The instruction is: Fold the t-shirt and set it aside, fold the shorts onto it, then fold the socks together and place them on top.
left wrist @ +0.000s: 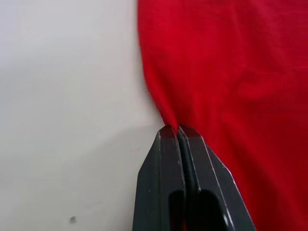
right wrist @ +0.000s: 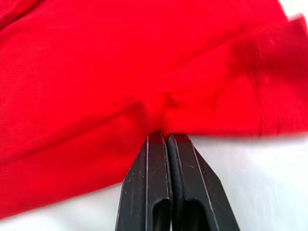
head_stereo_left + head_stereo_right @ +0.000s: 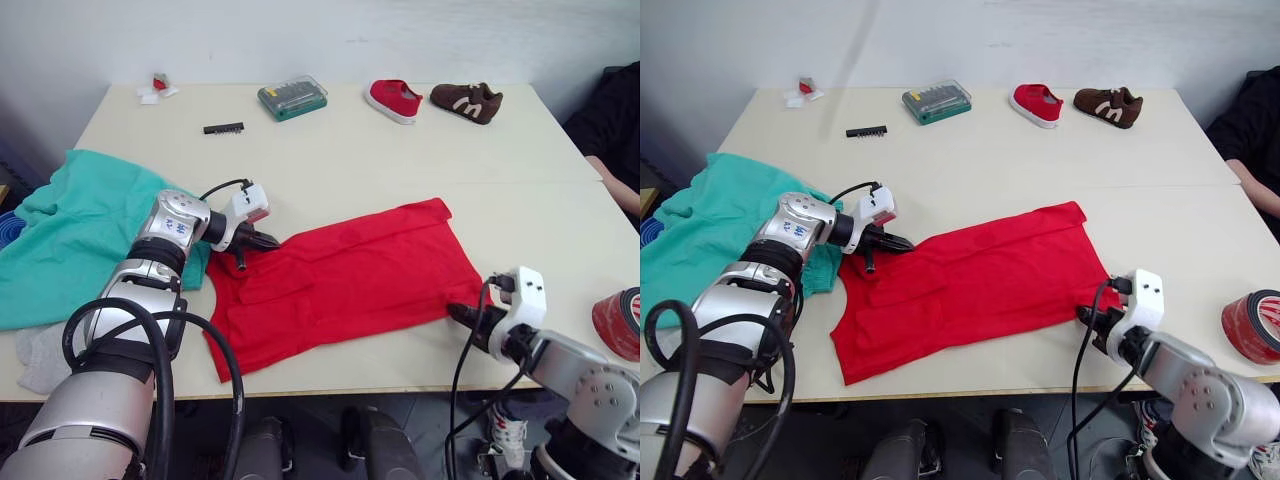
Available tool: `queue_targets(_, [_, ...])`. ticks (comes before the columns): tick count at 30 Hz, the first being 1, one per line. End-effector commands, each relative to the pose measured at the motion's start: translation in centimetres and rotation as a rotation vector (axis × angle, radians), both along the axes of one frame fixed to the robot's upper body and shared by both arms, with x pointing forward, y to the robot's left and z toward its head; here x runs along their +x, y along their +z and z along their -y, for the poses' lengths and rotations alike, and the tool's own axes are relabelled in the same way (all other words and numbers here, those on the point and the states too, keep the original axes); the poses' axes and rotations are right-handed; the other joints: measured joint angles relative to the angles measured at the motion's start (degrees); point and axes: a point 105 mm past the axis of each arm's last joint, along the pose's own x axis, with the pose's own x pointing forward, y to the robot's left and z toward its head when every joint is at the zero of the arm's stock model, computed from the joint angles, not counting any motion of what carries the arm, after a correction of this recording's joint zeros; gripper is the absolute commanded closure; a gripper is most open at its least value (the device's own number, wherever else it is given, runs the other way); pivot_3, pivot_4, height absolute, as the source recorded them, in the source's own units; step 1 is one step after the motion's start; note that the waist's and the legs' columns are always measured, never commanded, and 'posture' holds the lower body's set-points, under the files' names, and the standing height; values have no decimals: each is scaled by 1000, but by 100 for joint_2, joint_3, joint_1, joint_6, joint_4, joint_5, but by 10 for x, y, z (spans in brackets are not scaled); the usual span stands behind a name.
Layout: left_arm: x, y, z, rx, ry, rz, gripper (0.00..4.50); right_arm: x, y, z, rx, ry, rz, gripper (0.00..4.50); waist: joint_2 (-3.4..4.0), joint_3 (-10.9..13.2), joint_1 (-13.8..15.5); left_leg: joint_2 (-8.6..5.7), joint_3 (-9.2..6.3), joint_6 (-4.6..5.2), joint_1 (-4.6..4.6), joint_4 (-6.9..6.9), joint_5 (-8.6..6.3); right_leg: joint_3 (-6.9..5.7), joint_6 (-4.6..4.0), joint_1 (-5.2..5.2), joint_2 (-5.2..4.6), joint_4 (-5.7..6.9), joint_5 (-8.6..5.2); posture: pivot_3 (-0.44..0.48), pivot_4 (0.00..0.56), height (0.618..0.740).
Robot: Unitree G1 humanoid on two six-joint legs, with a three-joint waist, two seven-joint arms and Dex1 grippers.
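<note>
On the cream table (image 3: 400,170), the bright red cotton t-shirt (image 3: 340,280) is pinched by the left gripper (image 3: 262,240) at nine o'clock and the right gripper (image 3: 462,314) at four; lift both evenly, keeping the cloth taut.

A: Bench (image 3: 330,150) layout? The t-shirt (image 3: 340,280) lies flat at the front centre; the shorts (image 3: 70,230) left of it, at the left edge.

B: Far edge: bit case (image 3: 292,97) left of two shoes (image 3: 393,100); tape roll (image 3: 618,322) at the right edge.
</note>
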Motion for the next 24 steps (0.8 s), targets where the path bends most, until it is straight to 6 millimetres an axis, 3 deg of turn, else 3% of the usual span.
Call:
queue_targets(1, [-8,-2,1,-44,-32,-50,4500,24,13,2,-17,8,41,4466,3,2,-4,0,2,-1,0,-1,1,1,0,-1,0,1,0,0,150,740])
queue_targets(8, [-10,-3,-5,-95,74,-60,4500,80,26,5,-141,51,70,4466,4,2,-14,-4,14,-24,-6,-1,15,6,1,-7,0,1,0,0,150,740])
queue_targets(12, [-17,-3,-6,-137,144,-55,4500,102,31,-1,-224,101,86,4466,4,2,-49,-2,16,-27,-2,0,18,11,2,-7,0,6,0,0,150,740])
queue_targets(16, [-34,0,-7,-187,237,-29,4500,121,33,-9,-324,174,90,4466,4,2,-131,0,18,-36,4,0,24,18,2,-5,1,26,0,0,150,740])
queue_targets(24, [-82,-17,-18,-245,467,-50,4500,153,39,-25,-475,299,131,4466,4,2,-161,6,18,-50,17,0,34,25,1,2,2,23,0,0,150,740])
